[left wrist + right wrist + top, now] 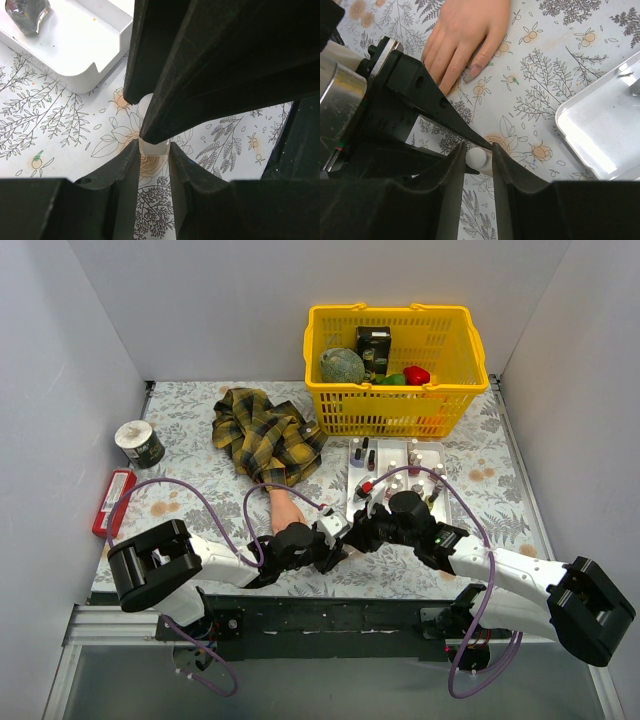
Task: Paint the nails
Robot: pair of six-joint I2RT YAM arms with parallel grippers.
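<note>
The peach mannequin hand point(287, 508) lies palm down, its yellow-and-black plaid sleeve point(265, 435) behind it. In the right wrist view the hand point(465, 35) shows at the top, and one fingertip nail point(471, 76) looks purplish. The other nails are too small to tell. My left gripper point(333, 536) point(154, 150) is shut on a small pale polish bottle point(154, 148). My right gripper point(362, 534) point(479, 160) meets it head-on and is still part open around that bottle's white cap point(478, 158). Both hover just right of the hand's fingertips.
A white tray point(452, 508) point(600, 130) with several small polish bottles sits right of the hand. A yellow basket point(395, 400) with items stands at the back. A dark roll point(138, 443) and a red flat object point(113, 502) lie at the left.
</note>
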